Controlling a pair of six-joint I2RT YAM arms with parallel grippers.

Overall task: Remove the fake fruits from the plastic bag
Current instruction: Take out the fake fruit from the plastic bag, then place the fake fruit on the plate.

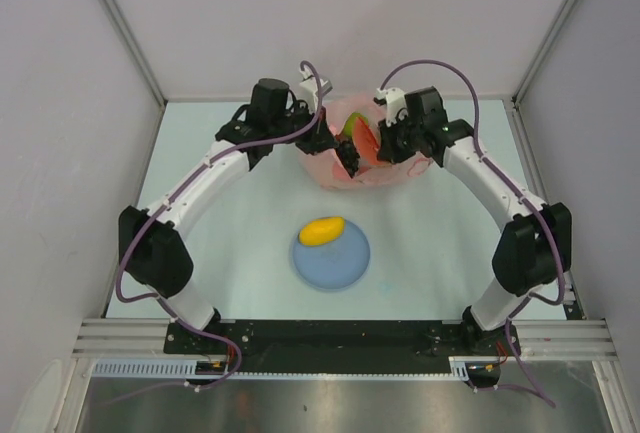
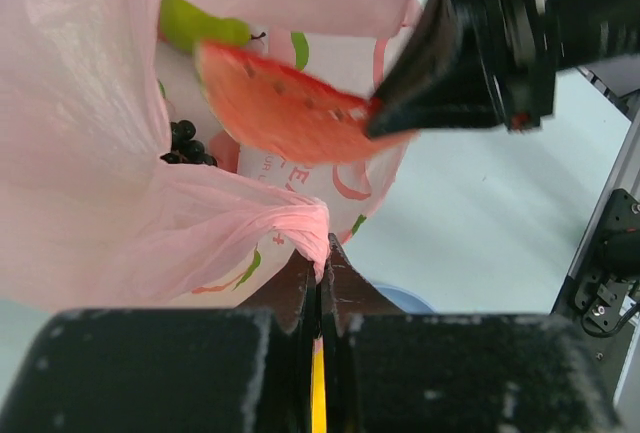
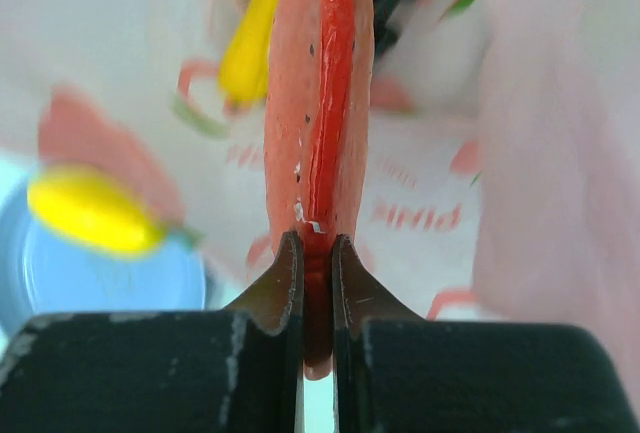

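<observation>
- Pinches bag rim in left claw: fingers pressed together on a bunched fold of pink film, no gap visible between them.
- Holds that fold up, with bag mouth gaping toward left wrist camera.
- Clamps red slice in right claw: fingers closed on both flat faces at one end, slice edge-on in right wrist view, dark seeds visible.
- Finds slice at bag mouth: in left wrist view, stretched across the opening with pink film above and below. Cannot tell whether touching film.
- Sees green fruit deeper in bag, behind upper end of slice.
- Sees grapes lower in bag, against the film on left of that view.
- Sees yellow piece in bag too, just left of slice in right wrist view, blurred.
- Locates bag at rear centre of tabletop in top view, between the two arms; red lettering and green marks printed on film.
- Locates yellow fruit out of bag, lying on plate at its rear-left part.
- Locates plate at tabletop centre, on near side of bag and apart from it; round, light blue.
- Parks both claws just beside each other at bag, left one from left, right one from right. Cannot tell whether touching each other.
</observation>
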